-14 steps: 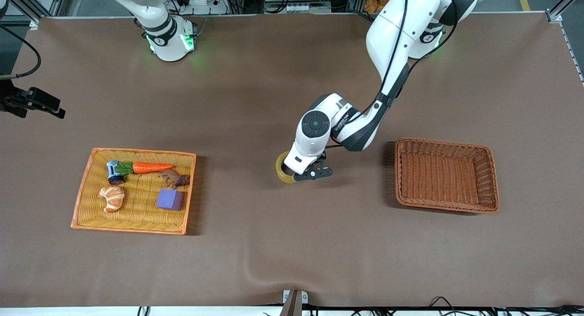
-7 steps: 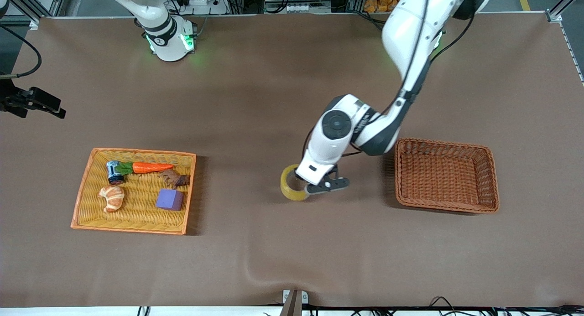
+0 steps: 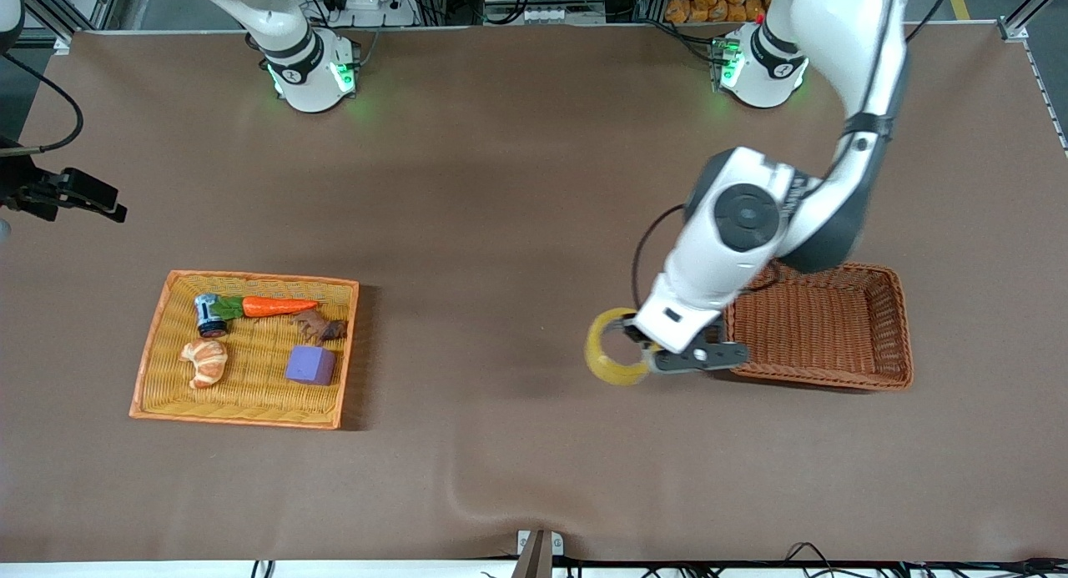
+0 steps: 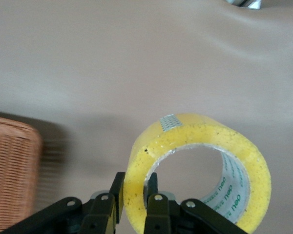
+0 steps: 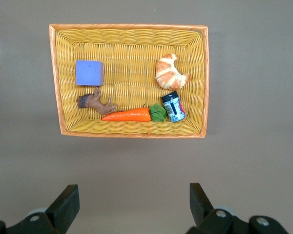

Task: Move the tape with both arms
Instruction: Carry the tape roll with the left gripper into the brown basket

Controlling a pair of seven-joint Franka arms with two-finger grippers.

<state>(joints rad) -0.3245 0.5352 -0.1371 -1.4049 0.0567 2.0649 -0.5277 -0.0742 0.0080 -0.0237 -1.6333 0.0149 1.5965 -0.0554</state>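
Gripping the tape (image 3: 616,359), left hand (image 3: 649,354) just beside brown basket's rim (image 3: 727,328); right hand (image 5: 132,207) wide.

Glossy translucent tape (image 4: 195,146); woven wicker basket (image 3: 818,324).

Translucent yellow tape (image 3: 616,359), green print inside, perhaps lettering; woven reddish-brown basket (image 3: 816,322); woven orange-yellow tray (image 3: 243,350); plain brown worktop (image 3: 467,211).

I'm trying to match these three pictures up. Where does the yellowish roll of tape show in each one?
Front view: the translucent yellowish roll of packing tape hangs from the left gripper, beside the brown wicker basket.
Left wrist view: tape fills the foreground.
Right wrist view: not in it.
Shared landmark: the brown basket, in the front and left wrist views.
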